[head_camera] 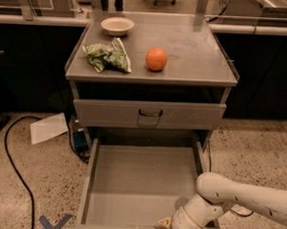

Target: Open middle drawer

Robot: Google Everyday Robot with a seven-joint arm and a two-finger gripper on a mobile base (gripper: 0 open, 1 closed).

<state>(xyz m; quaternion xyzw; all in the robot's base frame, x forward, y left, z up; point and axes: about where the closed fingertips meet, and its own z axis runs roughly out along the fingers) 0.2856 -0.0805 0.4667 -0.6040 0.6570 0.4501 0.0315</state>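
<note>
The middle drawer (140, 178) is the grey drawer standing pulled far out of the cabinet, its plain shallow interior bare. Its front panel runs along the bottom edge of the camera view and its handle is hidden. My gripper (169, 227) is at that front panel, right of centre, at the end of my white arm (244, 199), which comes in from the lower right. The gripper is mostly cut off by the picture's edge.
A closed grey drawer (110, 114) with a dark loop handle sits above the open one. On the cabinet top lie an orange (156, 58), a green bag (108, 56) and a white bowl (117, 25). On the floor at left are paper (48, 127) and a black cable (15, 163).
</note>
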